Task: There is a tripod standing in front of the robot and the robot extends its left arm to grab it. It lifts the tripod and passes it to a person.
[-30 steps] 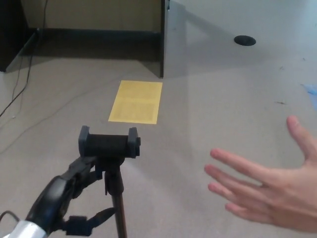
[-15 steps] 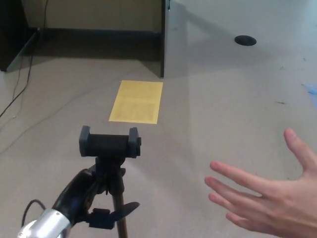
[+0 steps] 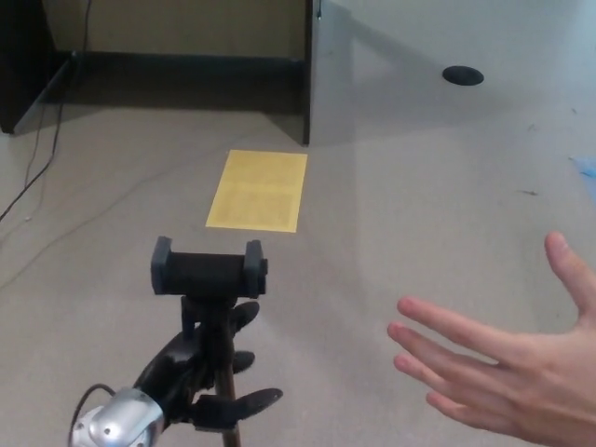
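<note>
Grey floor (image 3: 438,177) w/ yellow sheet (image 3: 258,190) at centre, dark cabinet base behind. Lower left: left hand (image 3: 191,372) now at tripod (image 3: 210,279) stem, just below phone-clamp head; a sec. ago it sat left of the stem, fingers apart. Fingers (image 3: 244,402) now lie either side of the pole, partly curled; full clamp cannot be told. Tripod upright, not visibly raised. Right: person's hand (image 3: 507,372) open, palm up, well apart from tripod, waiting. Judgement: grasp closing; lift & handover remain. Right hand unseen.
</note>
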You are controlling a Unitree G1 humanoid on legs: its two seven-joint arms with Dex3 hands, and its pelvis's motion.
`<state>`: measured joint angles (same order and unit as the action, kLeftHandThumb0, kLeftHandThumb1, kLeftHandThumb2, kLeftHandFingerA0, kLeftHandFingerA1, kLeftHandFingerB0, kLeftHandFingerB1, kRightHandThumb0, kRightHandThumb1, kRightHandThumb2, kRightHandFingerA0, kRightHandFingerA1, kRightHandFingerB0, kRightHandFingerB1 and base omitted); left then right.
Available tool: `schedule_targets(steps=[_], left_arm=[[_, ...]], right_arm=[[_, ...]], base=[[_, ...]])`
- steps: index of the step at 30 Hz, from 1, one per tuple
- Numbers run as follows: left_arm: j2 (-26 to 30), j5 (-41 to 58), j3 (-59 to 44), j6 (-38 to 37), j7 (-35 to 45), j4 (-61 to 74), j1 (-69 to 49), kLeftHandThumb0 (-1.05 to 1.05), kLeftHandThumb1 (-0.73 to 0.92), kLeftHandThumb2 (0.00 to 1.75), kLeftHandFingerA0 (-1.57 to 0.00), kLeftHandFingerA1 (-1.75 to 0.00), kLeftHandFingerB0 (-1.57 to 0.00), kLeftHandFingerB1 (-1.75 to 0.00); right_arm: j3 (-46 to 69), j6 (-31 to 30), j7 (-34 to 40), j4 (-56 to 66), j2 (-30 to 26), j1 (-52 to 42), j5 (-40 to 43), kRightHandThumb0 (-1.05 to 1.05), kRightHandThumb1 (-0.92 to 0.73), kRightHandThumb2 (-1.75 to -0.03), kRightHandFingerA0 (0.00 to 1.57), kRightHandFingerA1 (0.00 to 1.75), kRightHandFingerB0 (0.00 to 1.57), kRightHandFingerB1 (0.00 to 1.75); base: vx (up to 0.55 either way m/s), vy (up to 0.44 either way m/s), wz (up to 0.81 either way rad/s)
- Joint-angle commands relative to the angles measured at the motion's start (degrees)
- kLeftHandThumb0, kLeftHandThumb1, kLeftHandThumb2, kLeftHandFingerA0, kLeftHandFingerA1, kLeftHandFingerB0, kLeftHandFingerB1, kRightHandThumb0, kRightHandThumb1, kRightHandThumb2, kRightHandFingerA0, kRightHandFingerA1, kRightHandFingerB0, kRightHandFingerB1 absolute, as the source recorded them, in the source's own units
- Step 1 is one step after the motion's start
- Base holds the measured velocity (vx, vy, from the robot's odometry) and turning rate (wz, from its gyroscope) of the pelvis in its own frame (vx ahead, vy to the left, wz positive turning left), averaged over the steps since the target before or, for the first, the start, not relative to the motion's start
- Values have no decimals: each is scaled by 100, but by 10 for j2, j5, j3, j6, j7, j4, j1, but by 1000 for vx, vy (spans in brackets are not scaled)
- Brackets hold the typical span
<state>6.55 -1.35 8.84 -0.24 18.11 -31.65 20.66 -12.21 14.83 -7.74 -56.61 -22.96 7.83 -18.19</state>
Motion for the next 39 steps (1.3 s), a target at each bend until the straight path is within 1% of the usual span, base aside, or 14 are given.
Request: schedule_targets(steps=[1,7,10,13,15,17,22,25,26,27,28,31,33,39], left_arm=[[-4,-15,4,-14,-4,-44,22,-63,41,76,-40,-51,-2,-16],[-20,-26,14,-28,-15,-63,37,-53,56,56,-69,-45,-7,-25],[-28,-31,16,-19,-29,-51,45,-38,70,61,-77,-46,-15,-27],[-42,-11,5,-39,-20,-31,44,-12,88,67,-104,-70,-72,-47],[-48,4,-1,-65,1,-16,37,-10,89,66,-101,-88,-82,-57],[-55,18,-6,-53,12,21,16,-8,89,72,-89,-131,-80,-101],[-60,23,-10,-40,18,77,-7,-3,92,69,-73,-152,-60,-129],[-56,21,-17,-39,14,99,-16,-2,89,71,-78,-150,-63,-127],[-55,26,-25,-35,12,110,-12,-2,89,71,-78,-152,-63,-128],[-55,26,-28,-37,11,110,-6,-4,87,75,-76,-152,-63,-129],[-54,25,-32,-37,8,115,-1,-3,87,74,-81,-151,-65,-126],[-53,20,-44,-10,-4,150,18,-5,85,74,-87,-146,-68,-125],[-47,21,-52,-8,-1,165,54,-6,84,75,-94,-147,-74,-126],[-46,29,-54,23,16,194,148,-4,80,80,-105,-139,-80,-118]], right_arm=[[5,-9,-12,3,-15,12,2,-43,-70,-62,63,42,45,36],[11,-9,-16,6,-14,21,6,-42,-70,-61,62,42,44,36],[15,-13,-18,7,-13,28,8,-48,-59,-85,53,55,37,48],[15,-16,-18,4,-14,36,4,-42,-70,-61,64,42,44,36],[10,-14,-14,5,-17,36,-4,-42,-70,-61,65,42,45,36],[5,-13,-12,-1,-13,33,-8,-42,-71,-61,65,43,46,37],[3,-10,-14,-11,-7,34,-5,-41,-70,-61,62,42,45,36],[2,-10,-15,-9,-6,30,-4,-40,-70,-61,62,42,45,36],[0,-13,-15,-13,-5,37,-6,-47,-58,-85,53,54,40,49],[-1,-13,-13,-14,-6,41,-6,-41,-70,-61,62,42,45,36],[-1,-12,-13,-16,-6,44,-6,-47,-58,-85,53,54,40,49],[-2,-15,-13,-13,-7,42,-6,-41,-70,-61,60,41,45,36],[-3,-11,-11,-13,-10,39,-7,-48,-59,-86,53,55,39,49],[-1,-16,-18,-12,-11,37,-2,-40,-70,-61,60,41,44,36]], base=[[0,0,0],[0,0,0],[0,0,0],[0,0,0],[0,0,0],[0,0,0],[0,0,0],[0,0,0],[0,0,0],[0,0,0],[0,0,0],[0,0,0],[0,0,0],[0,0,0]])
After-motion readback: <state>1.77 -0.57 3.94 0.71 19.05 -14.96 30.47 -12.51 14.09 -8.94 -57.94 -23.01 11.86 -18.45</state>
